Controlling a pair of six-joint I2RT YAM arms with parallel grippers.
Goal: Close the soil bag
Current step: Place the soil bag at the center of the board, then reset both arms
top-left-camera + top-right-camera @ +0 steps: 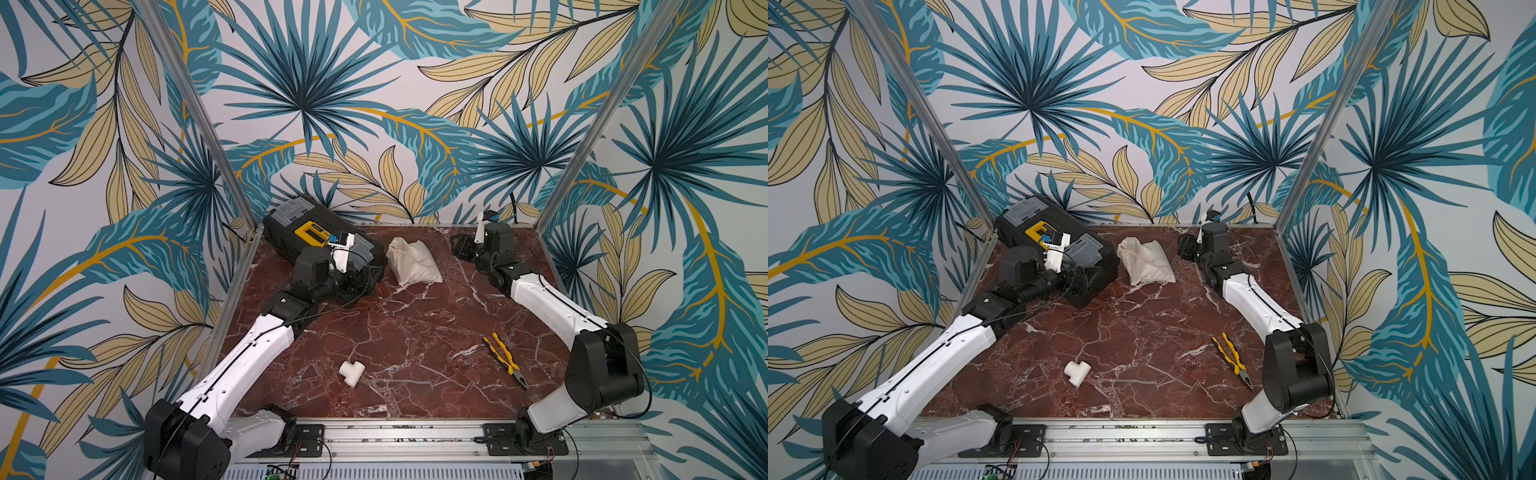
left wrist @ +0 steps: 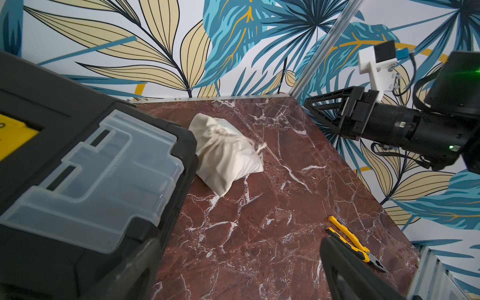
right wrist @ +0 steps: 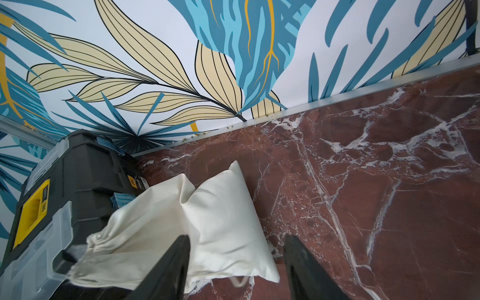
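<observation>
Right fingers (image 3: 179, 259) are apart and empty, with the bag (image 3: 220, 220) just beyond their tips, untouched. Left fingers (image 2: 337, 262) are wide apart, also empty, high over the table (image 1: 415, 332) beside the toolbox (image 1: 316, 232).

In both top views the bag (image 1: 411, 262) lies on the table at 12 o'clock from centre, between the two arms. Right fingers sit at its 3 o'clock, left at its 8. The toolbox is just beside it at 9; we can't tell whether they touch. The gathered neck points to about 10 o'clock, and the cord (image 2: 260, 148) tail trails off the side facing the right arm. Whether the mouth is fully cinched we can't tell.

Our read: the cinch is not confirmed, so we treat it as pending.
- Take the cord tail with the right fingers and pinch the cord only, no cloth.
- Pin the body just behind the neck with the left fingers; the bag is soft and would slide otherwise.
- Pull toward 3 o'clock, low and straight along the channel.
- Keep the left elbow off the toolbox.

Pliers (image 1: 505, 359) at 4 and tee fitting (image 1: 352, 372) at 7 are well clear.
</observation>
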